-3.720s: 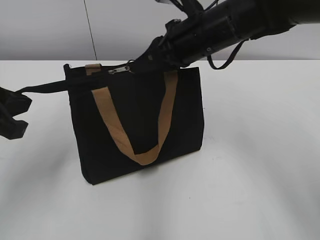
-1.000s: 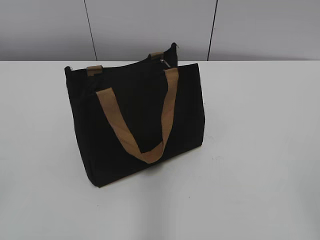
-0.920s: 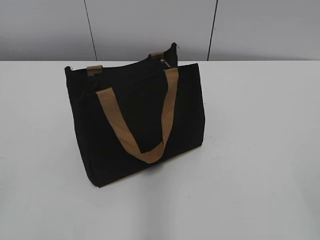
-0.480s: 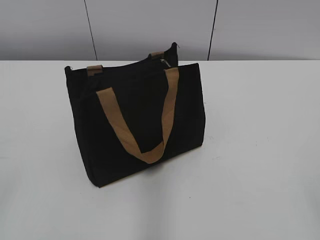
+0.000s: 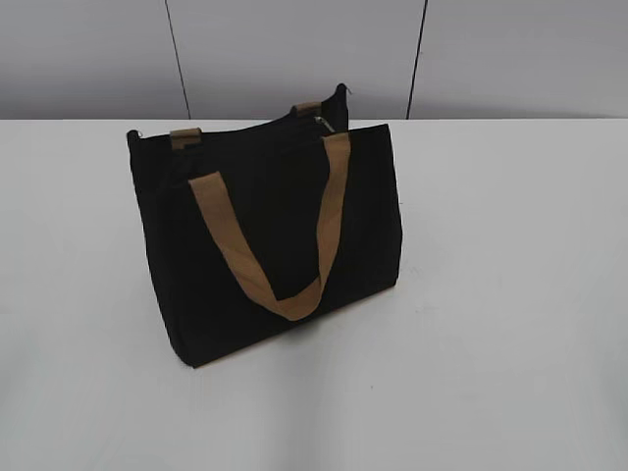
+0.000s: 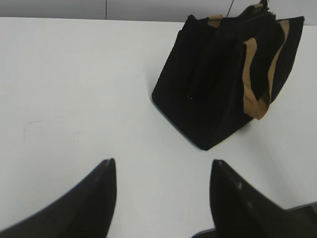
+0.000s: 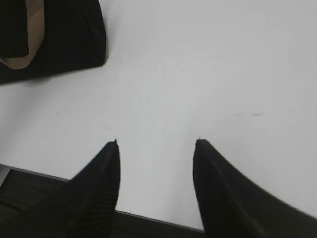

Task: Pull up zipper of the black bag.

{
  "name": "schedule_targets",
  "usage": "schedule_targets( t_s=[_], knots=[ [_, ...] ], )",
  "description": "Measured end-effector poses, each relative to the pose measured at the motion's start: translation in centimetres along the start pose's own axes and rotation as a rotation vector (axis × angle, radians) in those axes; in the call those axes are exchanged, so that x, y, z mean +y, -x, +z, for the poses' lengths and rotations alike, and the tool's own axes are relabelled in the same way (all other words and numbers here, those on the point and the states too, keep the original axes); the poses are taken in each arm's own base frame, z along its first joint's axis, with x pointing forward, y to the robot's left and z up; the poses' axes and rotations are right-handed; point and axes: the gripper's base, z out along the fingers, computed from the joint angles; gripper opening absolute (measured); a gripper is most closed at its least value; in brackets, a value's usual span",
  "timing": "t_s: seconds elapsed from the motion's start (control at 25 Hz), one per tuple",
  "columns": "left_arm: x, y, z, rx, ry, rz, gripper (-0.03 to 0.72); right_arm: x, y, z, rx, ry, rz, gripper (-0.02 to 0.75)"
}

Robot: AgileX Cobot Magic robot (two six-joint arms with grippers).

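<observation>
The black bag (image 5: 275, 235) stands upright on the white table, with tan strap handles (image 5: 294, 304) hanging down its front. The zipper runs along its top edge; its small silver pull tab (image 5: 323, 122) sits near the right end. The bag also shows in the left wrist view (image 6: 218, 94) at the upper right and in the right wrist view (image 7: 64, 34) at the upper left corner. My left gripper (image 6: 162, 166) is open and empty, well back from the bag. My right gripper (image 7: 156, 143) is open and empty near the table's front edge. Neither arm shows in the exterior view.
The white table (image 5: 510, 294) stretches around the bag on all sides. A grey panelled wall (image 5: 294, 49) stands behind it. The table's front edge (image 7: 148, 218) shows below my right gripper.
Earlier the right arm was at the zipper on the bag's top and the left gripper held the bag's left end. Both arms have since left the exterior view. The bag did not move in the last second.
</observation>
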Motion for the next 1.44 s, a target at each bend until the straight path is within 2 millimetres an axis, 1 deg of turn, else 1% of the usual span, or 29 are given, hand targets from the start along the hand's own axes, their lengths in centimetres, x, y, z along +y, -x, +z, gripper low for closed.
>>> schedule_targets(
  t_s=[0.16,0.44,0.6,0.8,1.16,1.44],
  knots=[
    [-0.07,-0.02,-0.04,-0.006,0.056,-0.027,0.447,0.02,0.01,0.00,-0.002,-0.022,0.013,0.379],
    [-0.26,-0.07,-0.14,-0.021,0.226,-0.107,0.433,0.12,0.00,-0.02,-0.011,-0.160,0.093,0.379],
    [-0.33,-0.09,-0.17,-0.025,0.285,-0.134,0.413,0.22,0.00,-0.01,-0.016,-0.236,0.141,0.379],
    [-0.34,-0.09,-0.18,-0.026,0.298,-0.139,0.390,0.26,0.00,0.00,-0.019,-0.293,0.175,0.379],
    [-0.34,-0.09,-0.18,-0.026,0.298,-0.139,0.339,0.27,0.00,0.00,-0.019,-0.295,0.176,0.379],
    [-0.40,-0.10,-0.19,-0.030,0.344,-0.161,0.312,0.27,0.00,0.00,-0.019,-0.295,0.176,0.379]
  ],
)
